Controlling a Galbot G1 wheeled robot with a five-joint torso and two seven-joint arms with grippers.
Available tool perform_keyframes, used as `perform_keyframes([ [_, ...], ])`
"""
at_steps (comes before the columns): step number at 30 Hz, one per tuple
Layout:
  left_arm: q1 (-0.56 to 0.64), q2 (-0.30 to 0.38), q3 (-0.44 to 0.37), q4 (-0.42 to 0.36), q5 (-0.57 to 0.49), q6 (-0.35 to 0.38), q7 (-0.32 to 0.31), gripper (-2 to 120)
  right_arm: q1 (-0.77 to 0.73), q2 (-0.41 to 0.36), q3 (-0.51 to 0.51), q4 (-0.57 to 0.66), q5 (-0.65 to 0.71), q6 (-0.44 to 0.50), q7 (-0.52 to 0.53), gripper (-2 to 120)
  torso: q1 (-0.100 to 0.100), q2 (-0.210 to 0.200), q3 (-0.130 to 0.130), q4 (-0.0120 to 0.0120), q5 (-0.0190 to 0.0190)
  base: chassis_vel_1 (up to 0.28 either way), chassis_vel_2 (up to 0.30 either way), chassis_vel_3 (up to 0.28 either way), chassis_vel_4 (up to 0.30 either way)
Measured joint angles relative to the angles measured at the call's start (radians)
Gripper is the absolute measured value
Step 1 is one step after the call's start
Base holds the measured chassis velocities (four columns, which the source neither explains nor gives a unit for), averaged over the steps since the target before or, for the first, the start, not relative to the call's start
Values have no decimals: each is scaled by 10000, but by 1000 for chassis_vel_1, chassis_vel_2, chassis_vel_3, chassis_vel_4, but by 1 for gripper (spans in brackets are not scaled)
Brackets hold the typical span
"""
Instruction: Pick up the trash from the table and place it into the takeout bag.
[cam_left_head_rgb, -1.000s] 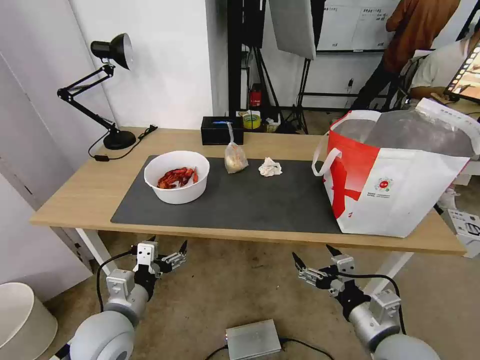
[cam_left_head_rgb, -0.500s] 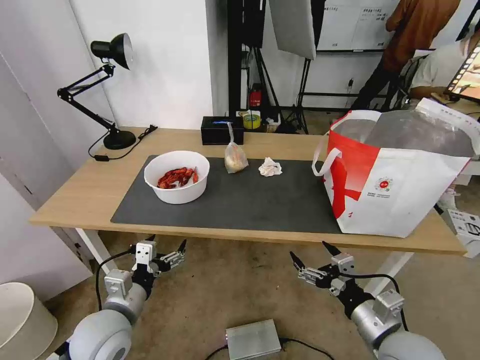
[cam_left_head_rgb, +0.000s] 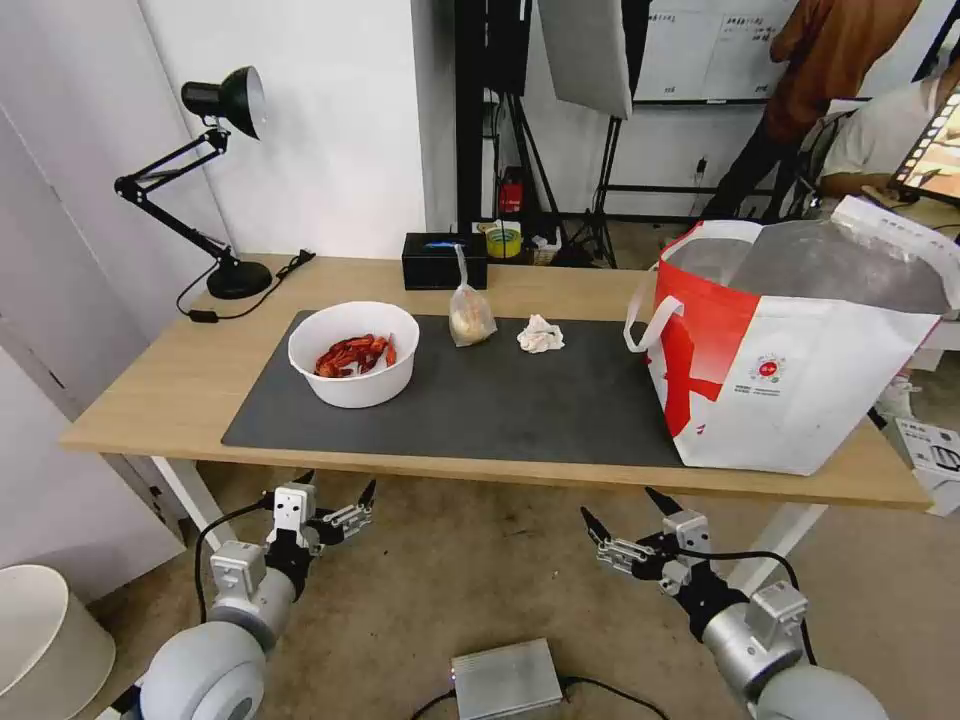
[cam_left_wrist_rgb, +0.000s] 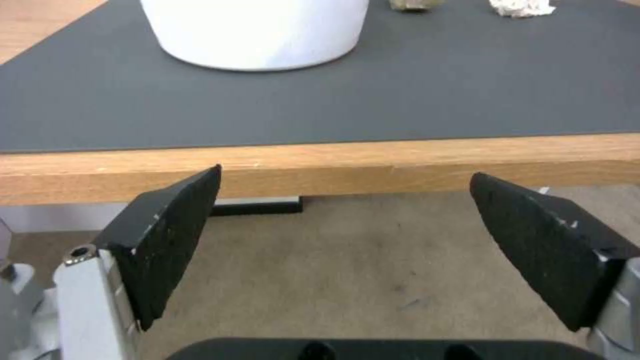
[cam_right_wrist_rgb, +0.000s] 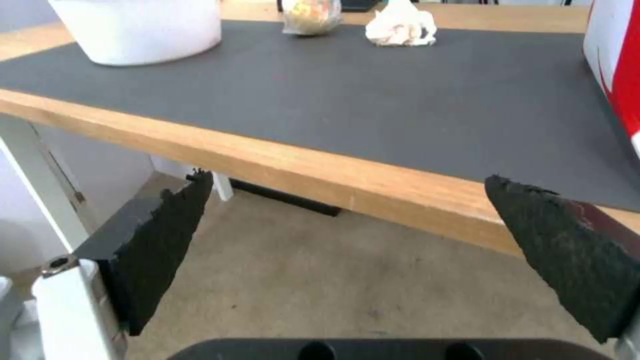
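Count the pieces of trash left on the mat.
3: bowl at the mat's left, small knotted bag at its far edge, tissue beside it. Bag contents hidden.

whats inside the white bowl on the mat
The white bowl on the dark grey mat holds a pile of red crayfish shells. Its bottom is covered by the shells, so anything beneath them cannot be seen.

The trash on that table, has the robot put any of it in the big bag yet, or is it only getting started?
Only getting started, it seems. The white bowl of crayfish shells, the small knotted bag and the crumpled tissue all sit on the grey mat. The takeout bag stands open at the table's right end. The left gripper and right gripper hang open and empty below the table edge, so every piece is left.
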Motion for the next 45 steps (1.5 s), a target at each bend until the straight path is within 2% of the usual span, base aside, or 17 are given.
perform_keyframes([
  [8, -95, -13, 168, -44, 85, 0, -6, 100, 695, -169, -62, 314, 569, -330, -11, 100, 0, 0, 0, -1, 0, 0, 0, 0, 0],
  [16, -110, -30, 193, -152, 64, 23, -58, 100, 2467, -754, -310, 312, 1873, -882, -169, 100, 1, 0, 0, 1, 0, 0, 0, 0, 0],
  [21, -133, -32, 197, -156, 64, 26, -64, 100, 2928, -874, -516, 205, 2212, -1023, -246, 100, 0, 0, 0, 0, -1, 0, 0, 0, 0],
  [25, -163, -32, 198, -146, 61, 26, -76, 100, 3915, -988, -1065, -196, 2845, -1226, -309, 100, 1, 0, 1, 1, 0, 0, 0, 0, 0],
  [28, -146, -29, 193, -151, 58, 24, -110, 100, 5537, -1003, -1904, -730, 3300, -1455, -132, 100, 1, 0, 1, 0, 0, 0, 0, 0, 0],
  [30, -141, -29, 187, -152, 58, 25, -126, 100, 5860, -992, -2077, -826, 3357, -1500, -57, 100, 1, 0, 1, 0, -2, 0, 0, 0, 0],
  [33, -126, -28, 175, -152, 58, 33, -233, 100, 7273, -834, -2954, -1377, 3623, -1791, 404, 100, 1, 0, 0, 1, 0, 0, 0, 0, 0],
  [35, -123, -29, 175, -154, 58, 35, -249, 100, 7568, -780, -3166, -1517, 3681, -1852, 524, 100, 1, 0, 0, 1, -1, 0, 0, 0, 0],
  [37, -119, -32, 170, -155, 58, 40, -273, 100, 8422, -569, -3872, -1982, 3831, -2104, 889, 100, 2, -1, 1, 1, -1, 0, 0, 0, 0],
  [39, -117, -37, 171, -155, 58, 40, -274, 100, 8607, -515, -4022, -2089, 3854, -2148, 966, 100, 1, -1, 1, 1, 0, 0, 0, 0, 0],
  [45, -116, -123, 244, -112, 74, 45, -285, 100, 10510, 141, -5394, -3128, 3991, -2762, 1915, 100, 1, -1, 1, 0, -2, 0, 0, 0, 0],
])
